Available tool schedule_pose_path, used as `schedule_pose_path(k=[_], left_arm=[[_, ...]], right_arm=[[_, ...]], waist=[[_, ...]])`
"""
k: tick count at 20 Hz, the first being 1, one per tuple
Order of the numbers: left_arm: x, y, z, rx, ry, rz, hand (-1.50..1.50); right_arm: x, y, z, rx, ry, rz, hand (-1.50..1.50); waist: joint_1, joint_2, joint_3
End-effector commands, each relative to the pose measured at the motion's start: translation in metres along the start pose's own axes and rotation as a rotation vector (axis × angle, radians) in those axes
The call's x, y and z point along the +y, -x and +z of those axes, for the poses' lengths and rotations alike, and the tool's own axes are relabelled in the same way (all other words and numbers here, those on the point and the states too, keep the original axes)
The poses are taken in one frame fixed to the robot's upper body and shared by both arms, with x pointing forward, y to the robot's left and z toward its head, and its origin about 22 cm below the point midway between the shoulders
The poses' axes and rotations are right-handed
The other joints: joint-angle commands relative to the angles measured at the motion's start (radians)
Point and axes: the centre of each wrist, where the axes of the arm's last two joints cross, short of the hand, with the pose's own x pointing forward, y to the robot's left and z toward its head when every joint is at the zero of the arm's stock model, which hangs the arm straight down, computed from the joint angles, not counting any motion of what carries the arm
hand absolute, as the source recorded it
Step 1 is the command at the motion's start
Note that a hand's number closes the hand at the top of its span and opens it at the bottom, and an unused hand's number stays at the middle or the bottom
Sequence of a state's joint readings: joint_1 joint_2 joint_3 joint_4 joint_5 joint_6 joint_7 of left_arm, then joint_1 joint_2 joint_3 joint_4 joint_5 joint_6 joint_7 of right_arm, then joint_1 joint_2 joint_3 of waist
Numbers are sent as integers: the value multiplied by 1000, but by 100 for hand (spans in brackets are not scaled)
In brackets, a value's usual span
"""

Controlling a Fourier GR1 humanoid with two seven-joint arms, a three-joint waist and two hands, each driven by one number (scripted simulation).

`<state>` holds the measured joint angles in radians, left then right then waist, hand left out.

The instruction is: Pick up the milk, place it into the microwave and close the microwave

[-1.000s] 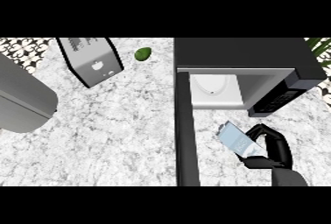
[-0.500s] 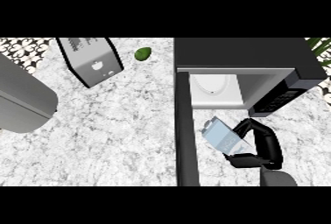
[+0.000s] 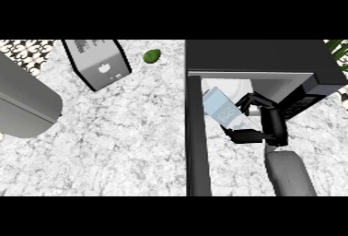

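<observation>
Our right hand (image 3: 262,124) has its fingers curled round the milk (image 3: 222,108), tilted at the mouth of the microwave (image 3: 272,57). We should carry it far into the cavity, clear of the open door (image 3: 194,138), then set it upright.

A white worktop (image 3: 136,138) veined with grey marble. A black microwave (image 3: 258,55) with a white interior. A pale blue and white milk carton (image 3: 223,108) in a black hand (image 3: 262,126) on a grey forearm (image 3: 292,173). A green avocado (image 3: 152,56). A silver-grey box (image 3: 96,62).
</observation>
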<state>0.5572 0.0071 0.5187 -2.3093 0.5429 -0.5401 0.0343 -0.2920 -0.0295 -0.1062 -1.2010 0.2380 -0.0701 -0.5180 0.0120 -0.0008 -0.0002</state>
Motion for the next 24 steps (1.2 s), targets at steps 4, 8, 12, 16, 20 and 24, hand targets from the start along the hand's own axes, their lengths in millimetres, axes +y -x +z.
schedule_pose_path(k=[4, 8, 12, 16, 20, 24], left_arm=[[6, -3, 9, -7, 17, -1, -150], [18, 2, 7, -25, 11, -7, -150], [18, 8, -15, -18, 31, -9, -150], [20, 5, -20, -9, 33, -9, -150], [12, 5, -20, -29, 44, 0, -150], [13, 11, -30, -38, 48, 6, -150]], right_arm=[[26, -2, -61, 19, -9, 173, 150], [21, 9, -83, 59, 0, 247, 150], [29, 12, -103, 63, 22, 317, 150], [6, 15, -117, 85, 91, 314, 150], [-8, 13, -126, 71, 176, 448, 150], [-15, 15, -126, -10, 191, 581, 150]], waist=[[21, 4, 1], [20, 6, 1], [29, 15, 1], [43, 22, 2], [61, 30, 3], [61, 38, 3]])
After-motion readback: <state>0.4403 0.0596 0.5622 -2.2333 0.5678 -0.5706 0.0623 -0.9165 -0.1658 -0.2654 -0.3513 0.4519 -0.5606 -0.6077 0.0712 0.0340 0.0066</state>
